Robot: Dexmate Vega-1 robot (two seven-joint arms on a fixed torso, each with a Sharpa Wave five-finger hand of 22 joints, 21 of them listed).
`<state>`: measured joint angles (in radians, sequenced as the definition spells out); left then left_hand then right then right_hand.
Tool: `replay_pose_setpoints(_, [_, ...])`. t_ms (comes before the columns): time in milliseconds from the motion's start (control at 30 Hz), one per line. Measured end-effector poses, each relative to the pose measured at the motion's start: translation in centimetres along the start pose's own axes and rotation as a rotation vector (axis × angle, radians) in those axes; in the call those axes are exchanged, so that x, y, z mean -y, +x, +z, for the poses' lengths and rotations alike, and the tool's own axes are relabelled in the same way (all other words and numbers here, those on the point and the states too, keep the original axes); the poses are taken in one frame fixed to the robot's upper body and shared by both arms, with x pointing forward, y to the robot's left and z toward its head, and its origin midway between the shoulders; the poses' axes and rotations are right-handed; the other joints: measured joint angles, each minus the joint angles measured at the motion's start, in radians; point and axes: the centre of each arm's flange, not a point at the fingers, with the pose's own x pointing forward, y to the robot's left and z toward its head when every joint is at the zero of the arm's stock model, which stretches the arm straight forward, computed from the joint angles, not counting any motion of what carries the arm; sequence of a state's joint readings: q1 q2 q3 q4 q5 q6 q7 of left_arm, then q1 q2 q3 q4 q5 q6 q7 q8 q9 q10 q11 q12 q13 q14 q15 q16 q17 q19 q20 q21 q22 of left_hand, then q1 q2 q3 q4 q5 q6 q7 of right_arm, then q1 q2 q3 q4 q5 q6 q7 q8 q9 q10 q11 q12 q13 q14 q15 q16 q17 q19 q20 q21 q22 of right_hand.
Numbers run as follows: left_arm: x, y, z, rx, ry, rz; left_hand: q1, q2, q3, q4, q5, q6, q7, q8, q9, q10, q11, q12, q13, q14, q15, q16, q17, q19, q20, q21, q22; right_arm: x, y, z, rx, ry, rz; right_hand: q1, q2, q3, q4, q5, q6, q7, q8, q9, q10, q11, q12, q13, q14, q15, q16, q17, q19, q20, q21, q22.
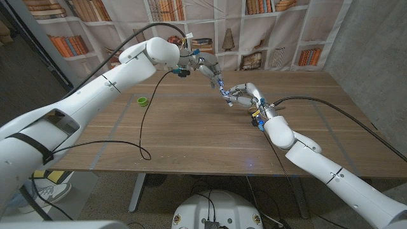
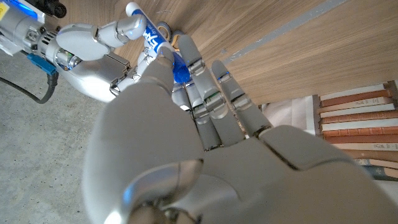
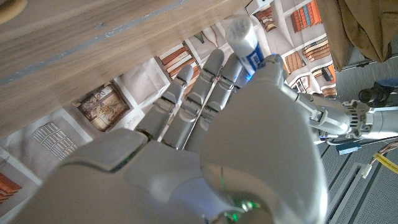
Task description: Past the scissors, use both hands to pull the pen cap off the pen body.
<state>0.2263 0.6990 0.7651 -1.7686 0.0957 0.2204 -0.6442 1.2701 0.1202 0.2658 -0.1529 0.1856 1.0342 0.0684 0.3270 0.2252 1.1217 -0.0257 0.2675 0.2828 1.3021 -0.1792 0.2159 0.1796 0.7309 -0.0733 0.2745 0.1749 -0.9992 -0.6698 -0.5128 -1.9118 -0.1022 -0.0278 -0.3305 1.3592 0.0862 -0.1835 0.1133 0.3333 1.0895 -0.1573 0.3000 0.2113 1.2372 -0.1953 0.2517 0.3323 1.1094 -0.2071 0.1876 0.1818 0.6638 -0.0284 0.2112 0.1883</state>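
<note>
Though gripped, pen aslant

Blue-and-white pen, green ring.

The slim blue-and-white pen is only partly covered by both grey hands' fingers, so its cap joint can be seen.
</note>
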Motion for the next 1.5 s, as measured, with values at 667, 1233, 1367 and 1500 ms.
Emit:
replay_pose_setpoints(667, [-0.1,-0.3,-0.9,-0.004,-0.075,0.061,0.012,-0.012,0.004,-0.004,0.000,0.001,0.011,0.000,0.014,0.000,0.000,0.012,0.029,0.011,-0.001,0.000,0.005,0.016,-0.005,0.000,0.000,1.1,-1.6,-0.1,0.039,0.066,-0.077,0.062,0.007,-0.010,-0.017,-0.001,0.000,0.000,0.013,0.003,-0.001,0.000,0.016,0.027,0.099,-0.034,0.051,0.049,0.020,-0.031,0.008,0.005])
replay_pose_setpoints(1233, [-0.7,-2.1,-2.4,-0.043,-0.117,0.098,0.012,-0.012,0.007,-0.007,0.000,0.002,0.023,0.002,0.027,-0.003,-0.002,0.039,0.110,0.017,0.004,0.000,0.009,0.025,-0.007,0.000,0.000,1.3,-2.3,0.0,0.073,0.096,-0.159,0.123,0.058,-0.022,-0.034,-0.001,0.050,-0.050,0.005,0.032,0.008,-0.001,0.058,0.125,0.168,-0.036,0.142,0.183,0.074,-0.048,0.047,0.028])
replay_pose_setpoints(1367, [-0.7,-2.4,-2.5,-0.044,-0.125,0.098,0.012,-0.012,0.008,-0.008,0.000,0.002,0.023,0.002,0.031,-0.004,-0.003,0.040,0.111,0.017,0.004,0.000,0.014,0.025,-0.007,-0.005,0.000,1.3,-2.4,0.1,0.068,0.098,-0.157,0.115,0.066,-0.021,-0.029,-0.002,0.048,-0.051,0.004,0.033,0.006,-0.003,0.036,0.129,0.064,-0.029,0.071,0.165,0.060,-0.029,0.049,0.024])
replay_pose_setpoints(1500, [-0.7,-2.7,-2.6,-0.044,-0.132,0.101,0.012,-0.012,0.008,-0.008,0.000,0.002,0.023,0.002,0.033,-0.005,-0.004,0.041,0.111,0.016,0.004,0.000,0.014,0.025,-0.007,-0.009,0.000,1.5,-2.3,-0.1,0.061,0.108,-0.118,-0.023,0.079,-0.030,0.030,-0.073,-0.162,-0.064,-0.057,0.030,-0.172,-0.015,-0.059,0.035,-0.205,0.055,-0.012,0.036,-0.003,0.108,0.007,0.005])
